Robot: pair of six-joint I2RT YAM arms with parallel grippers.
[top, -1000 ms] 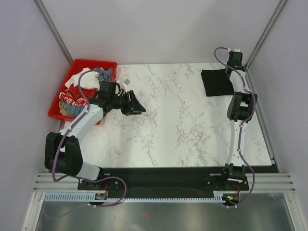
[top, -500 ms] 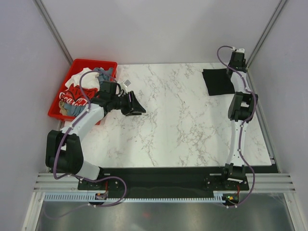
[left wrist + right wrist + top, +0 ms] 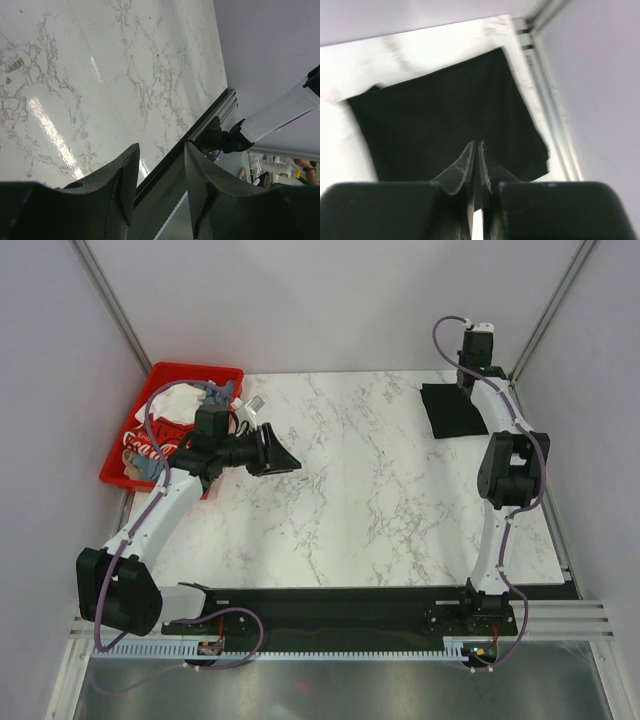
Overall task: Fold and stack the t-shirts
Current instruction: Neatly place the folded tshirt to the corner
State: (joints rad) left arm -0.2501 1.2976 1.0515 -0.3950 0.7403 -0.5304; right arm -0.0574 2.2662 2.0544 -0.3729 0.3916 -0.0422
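While the right pincer [image 3: 476, 145] hangs with fingers pressed together and empty, the folded black t-shirt [image 3: 445, 115] lies flat directly beneath it at the far right corner of the table [image 3: 380, 490], roughly square, no clear long side, edges slightly skewed; left pincer [image 3: 161, 148] apart, empty

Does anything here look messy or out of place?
Slightly. The folded black t-shirt in the far right corner of the table sits a bit crooked to the edges, and the other t-shirts are heaped unfolded in the red bin at far left. Nothing looks spilled or damaged.
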